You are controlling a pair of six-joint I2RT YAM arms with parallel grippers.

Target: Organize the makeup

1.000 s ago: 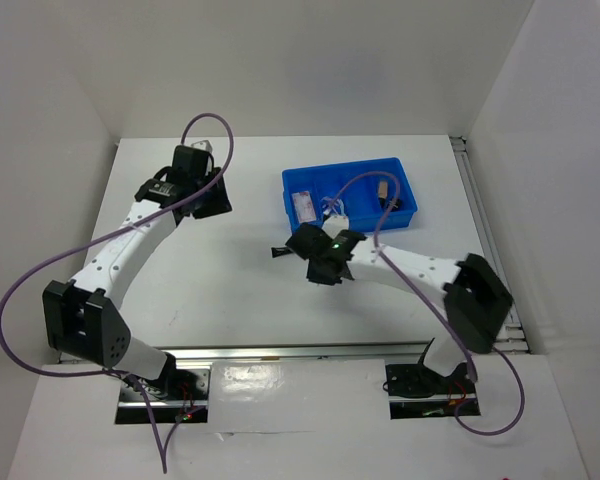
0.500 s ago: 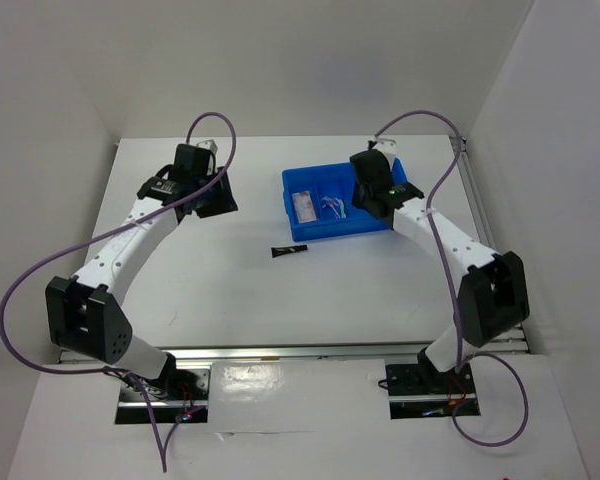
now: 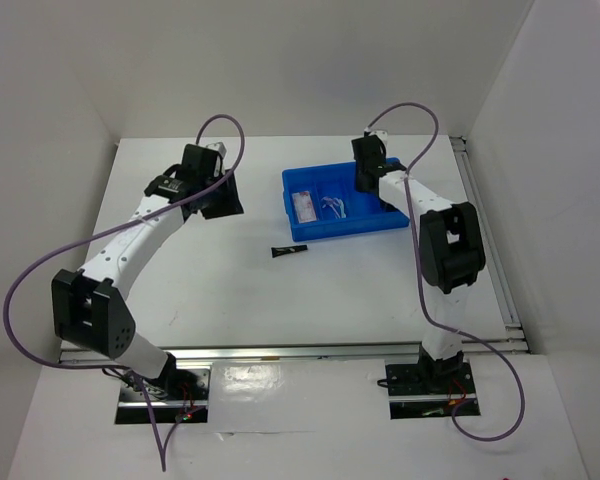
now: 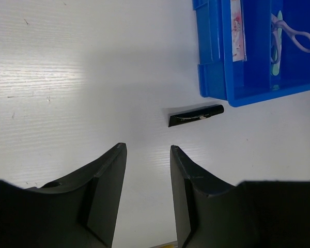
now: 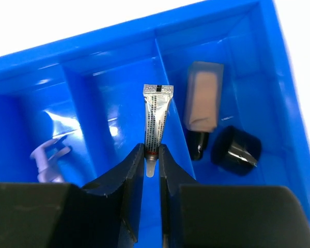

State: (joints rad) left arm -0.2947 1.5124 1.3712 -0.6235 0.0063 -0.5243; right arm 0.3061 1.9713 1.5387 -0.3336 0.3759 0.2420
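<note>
— What does the right wrist view show that the overhead hides?
— The blue bin's point(image 5: 108, 46) compartments: the right gripper point(image 5: 152, 155) pinches the silver stick point(image 5: 156, 116) over one, with the tan bottle point(image 5: 202, 103) and the dark compact point(image 5: 236, 150) in the next.
— The left?
— The left gripper point(image 4: 148, 155) is spread above the table, and the slim black tube point(image 4: 195, 114) lies just outside the bin.

The left arm point(image 3: 140, 228) and right arm point(image 3: 405, 188) are built of white tubular links joined by boxy black joint housings point(image 3: 90, 315). A thin purple cable point(image 3: 223, 118) loops loosely along each. The left gripper point(image 4: 147, 149) carries matte black, wedge-shaped fingers point(image 4: 106, 191).
</note>
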